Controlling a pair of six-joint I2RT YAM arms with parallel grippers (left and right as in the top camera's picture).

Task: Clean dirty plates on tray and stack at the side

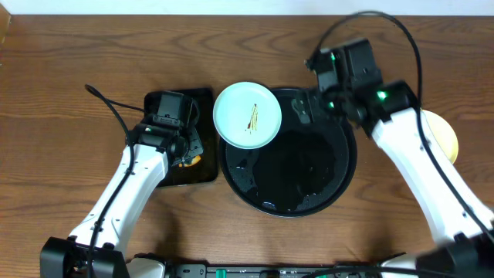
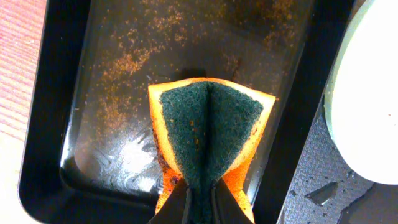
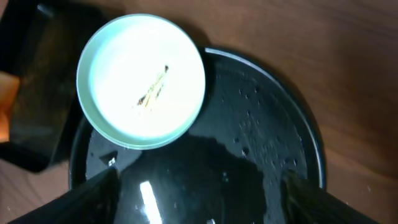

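Note:
One mint-green plate (image 1: pixel 247 116) with thin brown streaks rests on the upper-left rim of the round black tray (image 1: pixel 309 197), partly overhanging it. The right wrist view shows the same plate (image 3: pixel 142 81) ahead of my right gripper (image 3: pixel 200 180), which hangs open and empty over the wet tray (image 3: pixel 280 112). A pale yellow plate (image 1: pixel 441 135) lies on the table at the right, half hidden by the right arm. My left gripper (image 2: pixel 200 186) is shut on a folded orange sponge (image 2: pixel 208 130) with a dark green scouring face.
The sponge hangs over a small rectangular black tray (image 2: pixel 56 124) speckled with brown residue, just left of the round tray. Water drops lie on the round tray (image 2: pixel 323 180). Bare wood-grain tabletop (image 1: pixel 62 93) lies at the left and along the back.

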